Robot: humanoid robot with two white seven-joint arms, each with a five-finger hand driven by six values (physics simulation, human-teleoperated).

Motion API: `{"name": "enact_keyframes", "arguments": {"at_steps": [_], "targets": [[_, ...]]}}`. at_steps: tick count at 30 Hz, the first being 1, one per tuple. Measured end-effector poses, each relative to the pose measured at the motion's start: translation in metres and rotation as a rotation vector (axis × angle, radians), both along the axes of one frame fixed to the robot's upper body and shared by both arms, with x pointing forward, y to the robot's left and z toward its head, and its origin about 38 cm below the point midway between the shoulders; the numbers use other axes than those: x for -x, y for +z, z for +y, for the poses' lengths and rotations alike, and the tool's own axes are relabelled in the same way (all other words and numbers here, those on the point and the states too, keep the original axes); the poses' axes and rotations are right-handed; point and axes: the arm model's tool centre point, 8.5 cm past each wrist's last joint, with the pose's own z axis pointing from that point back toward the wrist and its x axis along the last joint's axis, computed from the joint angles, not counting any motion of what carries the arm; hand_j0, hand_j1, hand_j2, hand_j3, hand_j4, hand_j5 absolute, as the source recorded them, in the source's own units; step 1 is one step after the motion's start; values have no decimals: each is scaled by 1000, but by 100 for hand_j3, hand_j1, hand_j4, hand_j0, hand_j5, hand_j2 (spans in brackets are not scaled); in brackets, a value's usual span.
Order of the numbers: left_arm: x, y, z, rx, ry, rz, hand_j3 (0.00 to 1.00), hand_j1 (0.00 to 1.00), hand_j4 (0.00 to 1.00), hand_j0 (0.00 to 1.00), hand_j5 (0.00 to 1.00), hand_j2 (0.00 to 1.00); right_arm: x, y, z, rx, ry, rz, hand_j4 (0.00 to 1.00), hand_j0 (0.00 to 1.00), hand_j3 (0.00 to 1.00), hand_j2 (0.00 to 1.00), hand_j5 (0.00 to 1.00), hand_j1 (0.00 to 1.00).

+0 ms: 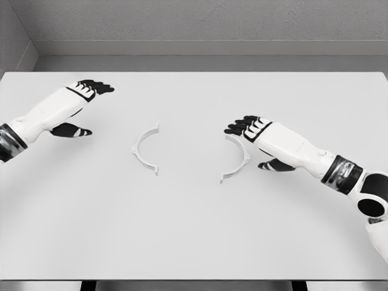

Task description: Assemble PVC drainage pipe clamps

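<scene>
Two clamp halves lie mid-worktop, open sides facing, well apart. Right hand (pixel 251 128), fingers extended and close together, holds nothing, hovers just over upper end of right clamp half (pixel 237 159); half's arc runs toward front edge. Left hand (pixel 85 97), fingers relaxed, empty, sits near left edge, well apart from left clamp half (pixel 145 149). Right hand nearer; likely grasps first.

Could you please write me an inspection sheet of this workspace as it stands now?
Surface: white table, bare apart from the parts.
Job's things: left clamp half and right clamp half lie apart, open sides facing each other.
Clutter: nothing seen.
Robot hands: left robot hand open, away from the left half; right robot hand open, over the right half's upper end.
Cables: nothing seen.
Surroundings: grey wall behind.
</scene>
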Motion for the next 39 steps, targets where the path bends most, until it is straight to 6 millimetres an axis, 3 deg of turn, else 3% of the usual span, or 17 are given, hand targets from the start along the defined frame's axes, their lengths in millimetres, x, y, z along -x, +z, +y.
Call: {"name": "enact_keyframes", "arguments": {"at_steps": [8, 24, 39], "targets": [[-1, -19, -25, 11, -35, 28, 100, 100, 100, 100, 100, 100, -18, -6, -2, -12, -35, 17, 100, 100, 100, 100, 100, 100], [-7, -46, -54, 33, -53, 81, 100, 100, 100, 100, 100, 100, -35, -24, 0, -3, -65, 66, 100, 100, 100, 100, 100, 100], [-8, -52, -70, 39, -72, 85, 100, 100, 100, 100, 100, 100, -42, -33, 4, -2, -69, 96, 100, 100, 100, 100, 100, 100]]}}
